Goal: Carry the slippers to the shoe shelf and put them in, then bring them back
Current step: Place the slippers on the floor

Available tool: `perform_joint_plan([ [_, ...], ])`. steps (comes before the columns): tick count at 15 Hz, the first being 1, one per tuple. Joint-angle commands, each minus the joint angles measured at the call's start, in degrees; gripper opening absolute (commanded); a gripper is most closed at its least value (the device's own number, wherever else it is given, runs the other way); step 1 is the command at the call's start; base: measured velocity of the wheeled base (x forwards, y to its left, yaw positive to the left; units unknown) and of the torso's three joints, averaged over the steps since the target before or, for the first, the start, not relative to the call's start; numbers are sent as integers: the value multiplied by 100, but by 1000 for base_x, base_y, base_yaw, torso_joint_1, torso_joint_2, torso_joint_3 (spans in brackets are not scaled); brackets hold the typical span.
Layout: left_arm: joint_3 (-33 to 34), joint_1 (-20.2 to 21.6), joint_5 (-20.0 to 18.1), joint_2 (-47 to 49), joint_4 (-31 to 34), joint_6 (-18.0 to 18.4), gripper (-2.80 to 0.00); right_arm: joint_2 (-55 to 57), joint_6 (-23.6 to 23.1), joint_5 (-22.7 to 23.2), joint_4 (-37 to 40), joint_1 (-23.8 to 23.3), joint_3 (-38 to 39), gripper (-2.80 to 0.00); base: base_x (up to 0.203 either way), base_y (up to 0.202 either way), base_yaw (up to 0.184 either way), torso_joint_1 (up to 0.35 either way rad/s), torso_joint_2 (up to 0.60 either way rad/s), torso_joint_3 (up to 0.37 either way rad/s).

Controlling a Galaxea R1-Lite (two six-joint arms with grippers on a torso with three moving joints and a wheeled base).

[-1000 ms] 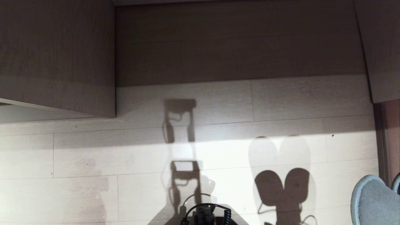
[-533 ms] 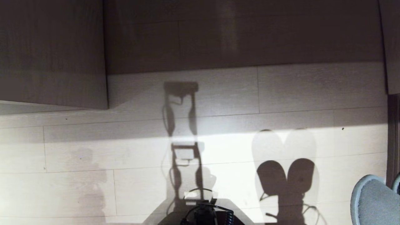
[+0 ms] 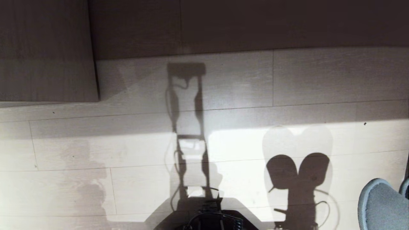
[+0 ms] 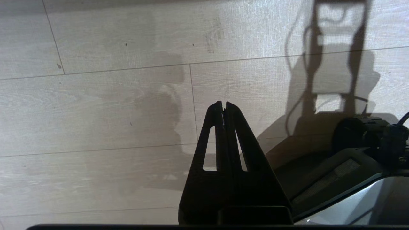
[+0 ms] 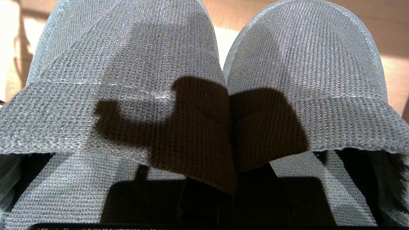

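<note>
The slippers [image 3: 381, 207] are light blue-grey knitted fabric and show at the bottom right corner of the head view, off the floor. In the right wrist view both slippers [image 5: 127, 57] fill the picture side by side, toes pointing away. My right gripper [image 5: 230, 191] is shut on their inner upper edges, which are pinched together; its fingertips are hidden under the fabric. My left gripper [image 4: 223, 103] hangs shut and empty over the pale plank floor [image 4: 96, 111]. The shoe shelf is out of view.
A grey-beige laminate cabinet side [image 3: 44, 51] stands at the upper left. Beside it a dark shadowed recess [image 3: 239, 22] runs along the top. My own base and its coiled cable [image 3: 207, 220] sit at the bottom centre. Shadows of my frame and the slippers fall on the floor [image 3: 96, 153].
The whole head view has shifted: the cabinet and recess edge slid upward and the cabinet left, so the camera moved. The slippers stay at the bottom right, still gripped.
</note>
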Motion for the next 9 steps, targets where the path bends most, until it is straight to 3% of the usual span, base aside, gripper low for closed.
perform_joint_plan([
  [1, 1, 0, 0, 5, 0, -2, -280, 7, -6, 3, -5, 4, 9, -280, 0, 0, 0, 7, 3, -197],
  [5, 1, 5, 0, 5, 0, -2, -280, 2, -6, 3, -5, 4, 9, -280, 0, 0, 0, 5, 3, -188],
  [9, 1, 0, 0, 5, 0, -2, -280, 9, -6, 3, -5, 4, 9, -280, 0, 0, 0, -1, 0, -45],
])
